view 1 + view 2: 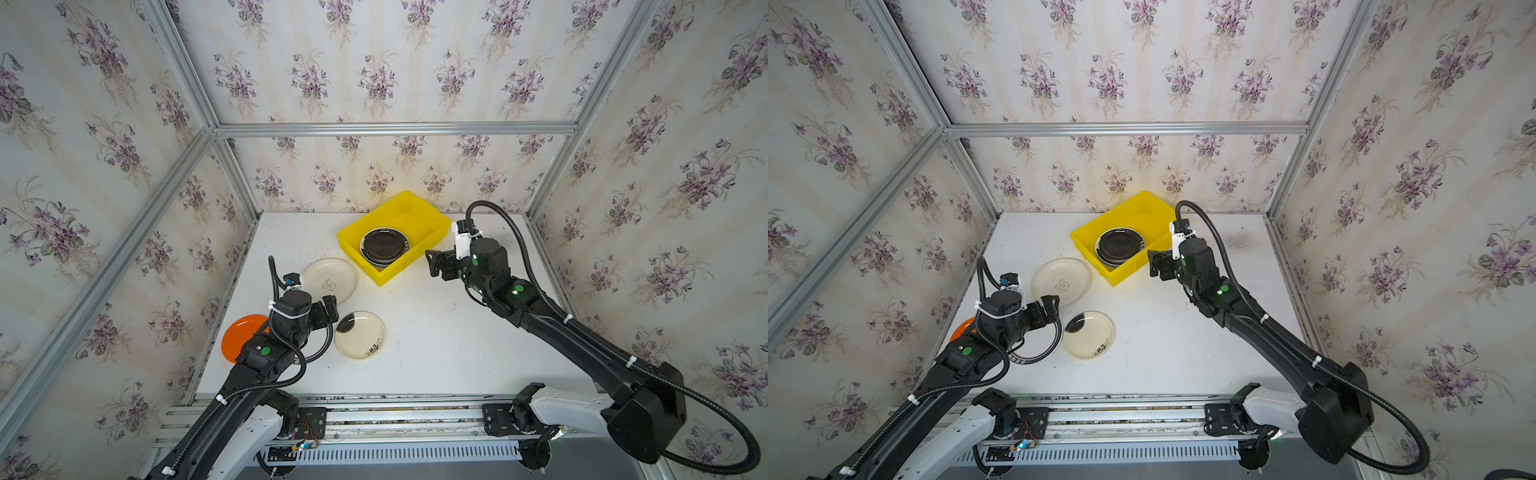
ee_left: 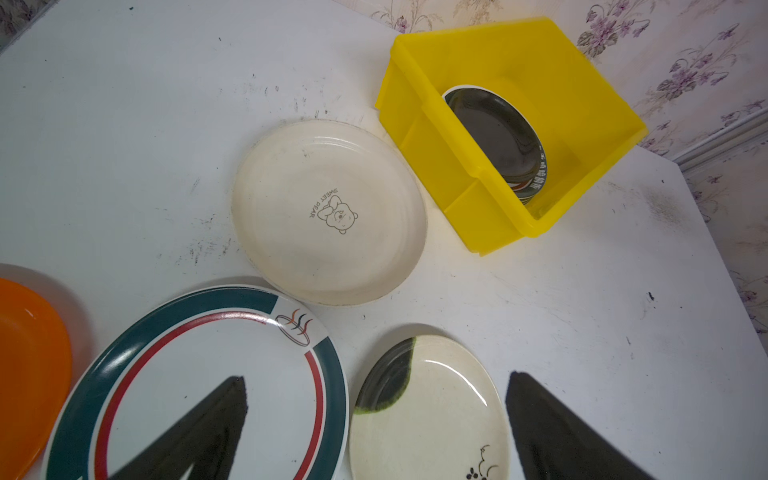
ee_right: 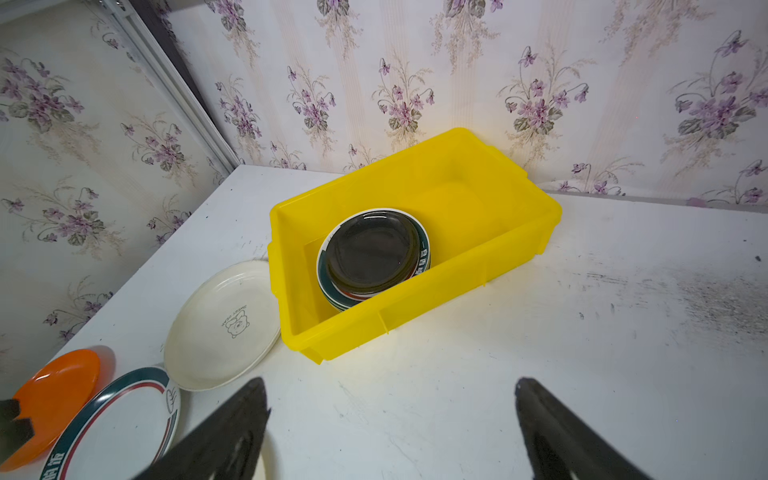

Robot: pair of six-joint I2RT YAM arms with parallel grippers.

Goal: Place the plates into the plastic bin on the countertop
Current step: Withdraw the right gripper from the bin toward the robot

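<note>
The left arm (image 1: 257, 359) and right arm (image 1: 590, 349) are matte black, with white shoulder shells (image 1: 569, 405), green dots (image 1: 518, 288), ribbed zip-tied hoses (image 1: 525, 249) and tapered black fingers (image 2: 199, 432).

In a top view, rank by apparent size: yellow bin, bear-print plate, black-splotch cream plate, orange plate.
1. yellow bin
2. bear-print plate, only slightly ahead of the next
3. black-splotch cream plate
Unranked: orange plate, partly hidden by the left arm.

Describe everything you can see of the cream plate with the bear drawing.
The cream plate is round, shallow and glossy, ceramic-looking, with a grey bear outline and the words SWEET DEAR at its centre, and dark specks along its rim. It lies flat, face up, on the countertop beside the plastic bin, its edge meeting the green-rimmed plate.
</note>
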